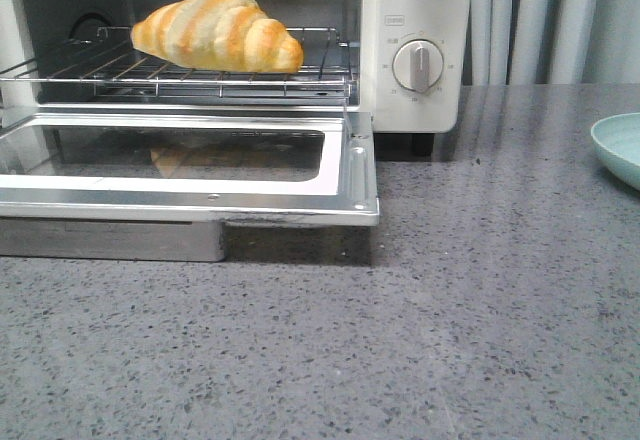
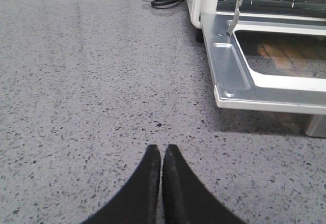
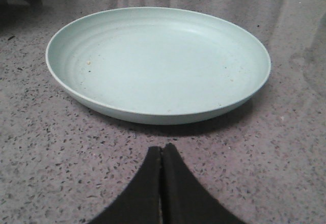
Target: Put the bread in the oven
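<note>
Golden bread (image 1: pixel 217 31) already lay on the oven (image 1: pixel 415 45) rack, door still down; both tools, left (image 2: pixel 162 155) and right (image 3: pixel 162 154), were closed, empty.

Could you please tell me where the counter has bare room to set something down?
The counter is bare in front of the open oven door and across to the plate on the right. The oven and its door crowd the left rear. The bread fills the rack's middle.
</note>
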You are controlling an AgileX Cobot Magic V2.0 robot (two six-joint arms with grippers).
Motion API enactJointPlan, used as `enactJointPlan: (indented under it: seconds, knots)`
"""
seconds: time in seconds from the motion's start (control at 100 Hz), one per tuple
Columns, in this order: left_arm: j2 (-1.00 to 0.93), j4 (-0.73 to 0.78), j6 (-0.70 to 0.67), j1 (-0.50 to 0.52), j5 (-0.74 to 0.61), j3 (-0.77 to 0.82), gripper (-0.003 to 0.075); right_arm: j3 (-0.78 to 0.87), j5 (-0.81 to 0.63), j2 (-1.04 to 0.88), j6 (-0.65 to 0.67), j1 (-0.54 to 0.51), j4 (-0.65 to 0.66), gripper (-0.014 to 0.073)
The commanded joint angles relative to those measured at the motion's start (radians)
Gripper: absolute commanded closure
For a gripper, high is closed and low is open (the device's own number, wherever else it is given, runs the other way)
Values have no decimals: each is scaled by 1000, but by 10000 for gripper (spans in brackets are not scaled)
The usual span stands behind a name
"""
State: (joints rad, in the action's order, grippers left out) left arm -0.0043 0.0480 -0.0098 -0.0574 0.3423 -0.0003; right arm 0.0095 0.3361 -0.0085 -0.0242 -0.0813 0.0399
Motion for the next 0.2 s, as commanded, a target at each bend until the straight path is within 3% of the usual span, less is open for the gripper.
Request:
enactJointPlan:
  seconds: [0.0, 0.19]
  knots:
    - [-28, -4, 0, 3, -54, 25, 741, 13, -29, -21, -6, 0, -11, 669]
    - [-28, -4, 0, 3, -54, 25, 741, 13, -29, -21, -6, 0, -11, 669]
